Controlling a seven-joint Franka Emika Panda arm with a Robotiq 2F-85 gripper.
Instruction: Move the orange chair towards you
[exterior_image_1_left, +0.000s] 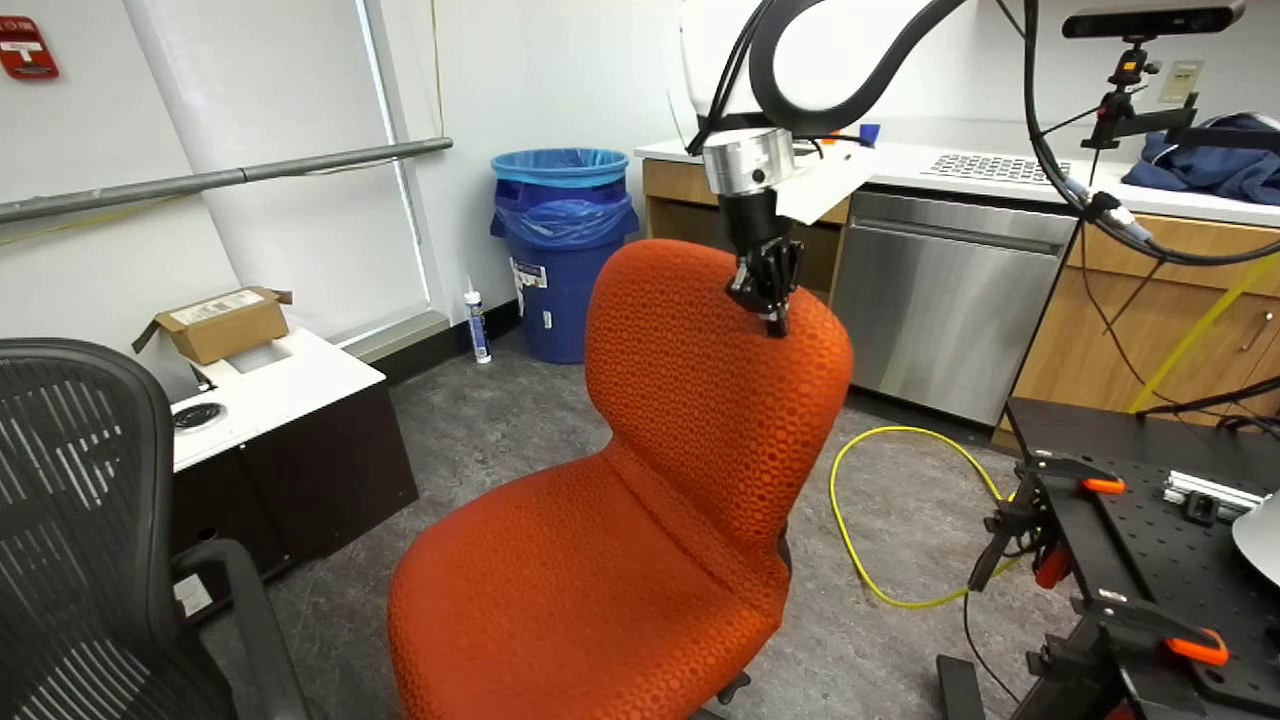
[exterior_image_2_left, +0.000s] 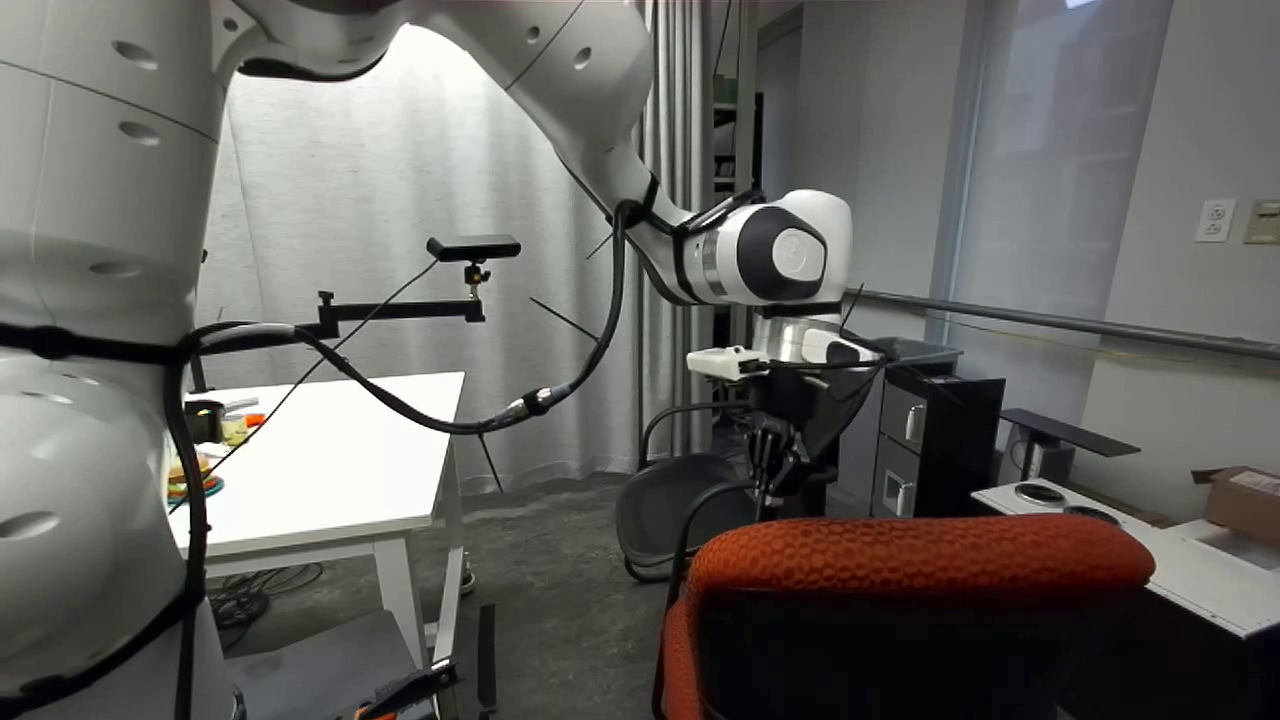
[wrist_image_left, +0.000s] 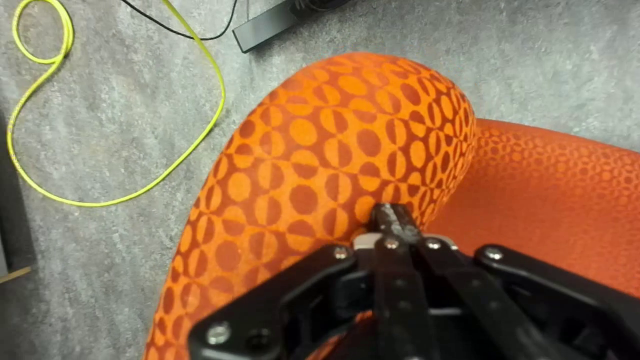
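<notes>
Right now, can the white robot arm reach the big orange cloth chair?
Probably yes: the shut black jaws hang at the front of the rounded orange fabric backrest, nothing visible between.

Grey floor (exterior_image_1_left: 500, 420) under the orange chair (exterior_image_1_left: 640, 500)

Looks mottled. Carries the chair at the centre of an exterior view, with its base mostly hidden. Also bears a blue bin (exterior_image_1_left: 580, 290) at upper centre, an upright tube (exterior_image_1_left: 478, 325) near it, and a low cabinet (exterior_image_1_left: 340, 460) at left. Has a looped yellow cord (wrist_image_left: 90, 204) at the wrist view's upper left. Shows tangled dark cables (exterior_image_2_left: 243, 600) at lower left of an exterior view, and a dark strip (exterior_image_2_left: 487, 650) left of bottom centre.
</notes>
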